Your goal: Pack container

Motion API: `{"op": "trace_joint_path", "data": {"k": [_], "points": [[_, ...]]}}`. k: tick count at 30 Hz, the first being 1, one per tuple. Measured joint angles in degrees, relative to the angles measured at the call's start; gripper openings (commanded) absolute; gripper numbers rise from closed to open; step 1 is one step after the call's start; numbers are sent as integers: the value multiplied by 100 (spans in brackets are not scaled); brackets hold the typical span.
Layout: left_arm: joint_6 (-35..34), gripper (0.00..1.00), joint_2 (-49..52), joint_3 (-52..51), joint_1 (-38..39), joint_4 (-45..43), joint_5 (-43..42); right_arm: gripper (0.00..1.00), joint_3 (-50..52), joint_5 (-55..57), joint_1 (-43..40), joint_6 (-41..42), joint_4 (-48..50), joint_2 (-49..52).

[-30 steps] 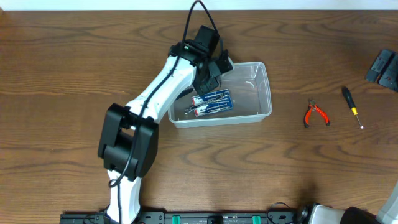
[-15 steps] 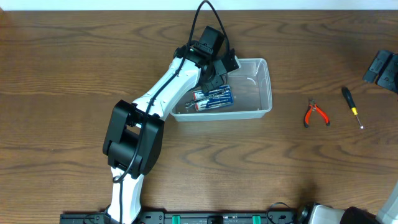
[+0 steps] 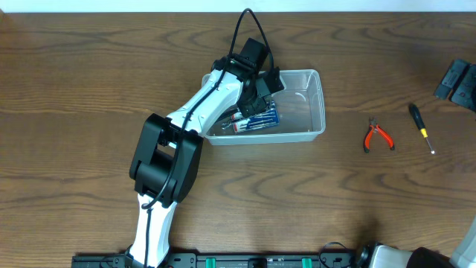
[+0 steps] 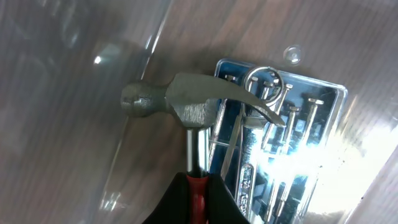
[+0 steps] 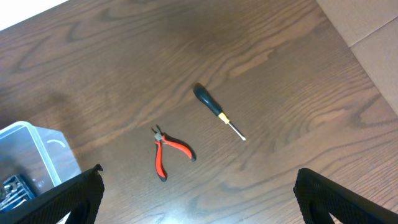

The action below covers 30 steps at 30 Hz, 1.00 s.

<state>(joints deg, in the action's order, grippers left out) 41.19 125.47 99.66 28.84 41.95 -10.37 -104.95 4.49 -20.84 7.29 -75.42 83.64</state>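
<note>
L gripper (image 4: 198, 190) is clamping a steel claw hammer w/ red handle (image 4: 180, 102), fingers pinching narrow on the grip. The hammer head is hanging over a blue, clear-fronted pack of small steel tools (image 4: 298, 137), w/ the claw overlapping the pack's edge. Contact cannot be told.

Both are lying within the outline of the clear rectangular plastic container w/ rounded corners (image 3: 305, 112), at mid-table.

Vs. 1.0 s ago:
- The L wrist is reaching further in over the container's left end.
- The elbow is swinging closer to it.
- The container is sitting slightly farther from the base.

Judgement: hammer placement is in progress, release not yet done.

Farther right and well apart, the red-handled pliers (image 3: 378, 136) and the black-handled screwdriver w/ yellow collar (image 3: 420, 128) are waiting unpacked. R gripper (image 5: 199, 174) is hovering empty, fingers spread wide.
</note>
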Motion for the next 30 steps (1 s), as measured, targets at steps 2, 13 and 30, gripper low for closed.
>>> {"op": "trace_joint_path", "data": {"k": [2,13,30], "points": [[-24,64,0,0,0,2,-2,99,0,0,0,-2,0,0],[-33,98,-94,0,0,411,131,99,0,-2,2,-15,-35,0],[-1987,98,-3576,164,-2076,1679,879,99,-568,-621,1364,-942,-1207,20]]}}
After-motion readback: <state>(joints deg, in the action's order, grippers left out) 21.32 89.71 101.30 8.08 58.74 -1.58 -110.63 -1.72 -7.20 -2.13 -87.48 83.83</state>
